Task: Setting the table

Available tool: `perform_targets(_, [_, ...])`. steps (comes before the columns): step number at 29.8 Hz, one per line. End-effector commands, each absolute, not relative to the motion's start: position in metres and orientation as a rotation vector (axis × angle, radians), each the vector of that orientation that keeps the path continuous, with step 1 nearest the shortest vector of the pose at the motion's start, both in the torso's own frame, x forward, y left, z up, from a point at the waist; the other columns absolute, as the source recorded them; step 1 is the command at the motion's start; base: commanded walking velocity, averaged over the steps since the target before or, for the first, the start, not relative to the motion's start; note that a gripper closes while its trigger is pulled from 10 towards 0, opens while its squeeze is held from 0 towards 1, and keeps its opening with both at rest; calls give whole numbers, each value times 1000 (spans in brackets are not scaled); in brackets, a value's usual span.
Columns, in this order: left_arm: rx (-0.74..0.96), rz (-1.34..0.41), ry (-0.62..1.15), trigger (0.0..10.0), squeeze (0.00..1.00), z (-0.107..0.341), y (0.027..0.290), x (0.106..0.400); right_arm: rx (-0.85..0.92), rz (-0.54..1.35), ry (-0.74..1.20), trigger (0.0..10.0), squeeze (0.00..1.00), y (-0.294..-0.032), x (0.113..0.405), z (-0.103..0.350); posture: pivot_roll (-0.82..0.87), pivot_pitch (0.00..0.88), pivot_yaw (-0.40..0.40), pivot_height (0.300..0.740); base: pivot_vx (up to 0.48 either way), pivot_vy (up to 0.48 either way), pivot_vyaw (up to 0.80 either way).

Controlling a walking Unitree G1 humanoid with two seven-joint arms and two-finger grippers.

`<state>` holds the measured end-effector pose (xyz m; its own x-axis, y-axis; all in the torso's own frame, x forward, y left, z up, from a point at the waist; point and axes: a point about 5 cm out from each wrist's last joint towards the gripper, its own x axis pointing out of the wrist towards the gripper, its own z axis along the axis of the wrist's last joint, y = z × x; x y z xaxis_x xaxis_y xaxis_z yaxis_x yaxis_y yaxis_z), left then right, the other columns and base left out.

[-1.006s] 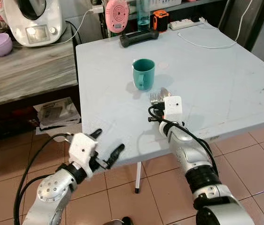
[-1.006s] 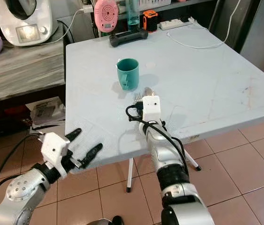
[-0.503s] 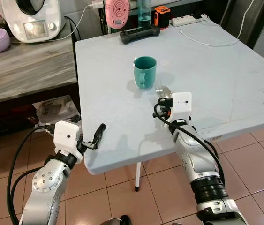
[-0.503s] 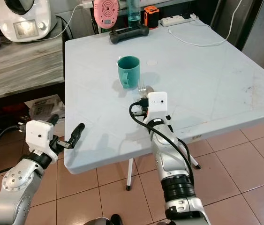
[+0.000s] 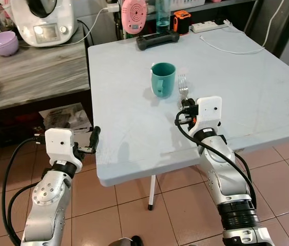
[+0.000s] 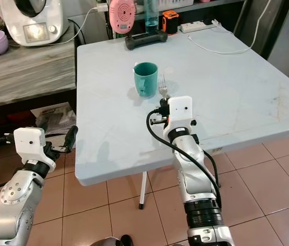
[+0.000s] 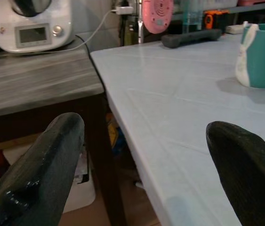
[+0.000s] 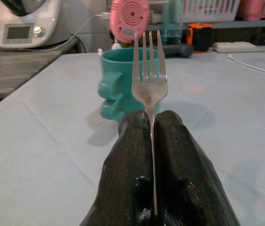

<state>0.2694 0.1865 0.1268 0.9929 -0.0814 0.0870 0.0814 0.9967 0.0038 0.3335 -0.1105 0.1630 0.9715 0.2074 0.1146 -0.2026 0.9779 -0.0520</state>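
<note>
Currently carrying the fork (image 8: 149, 70) over the table (image 5: 247, 82) in the right gripper (image 8: 152, 141), fingers (image 8: 130, 160) pinched tight on the handle, tines pointing forward and away from the wrist. Sitting just to the right of the teal mug (image 5: 163, 79), fork head near the mug but not touching it as far as the head views show. Hovering above the tabletop rather than resting on it, judging from the head view; exact height hard to call.

Left gripper (image 7: 146, 155) hanging off the near-left table corner, fingers spread wide apart, holding nothing, on the move.

Step in hand: lifting the fork off the table. Looking like just picked up, transport still to come, release not yet done.

Next move probably calling for: carrying the fork to its place, lowering the wrist until the fork lies flat on the table, keeping clear of the mug handle, then parting the fingers and backing straight off so the handle isn't dragged along.

Risk: clipping the mug with the tines on the way down, or the fork sticking to a pad at release.
</note>
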Motion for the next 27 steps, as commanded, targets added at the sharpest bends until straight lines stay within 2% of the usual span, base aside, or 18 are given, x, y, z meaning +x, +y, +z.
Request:
perform_targets(1, [5, -61, -102, 10000, 0, 129, 190, 271, -43, 221, -151, 10000, 0, -106, 331, 169, -86, 69, 96, 740, 0, 0, 0])
perform_targets(27, [1, -53, -117, 10000, 0, 130, 192, 275, -68, 240, -159, 10000, 0, -104, 330, 169, -88, 56, 91, 740, 0, 320, 0])
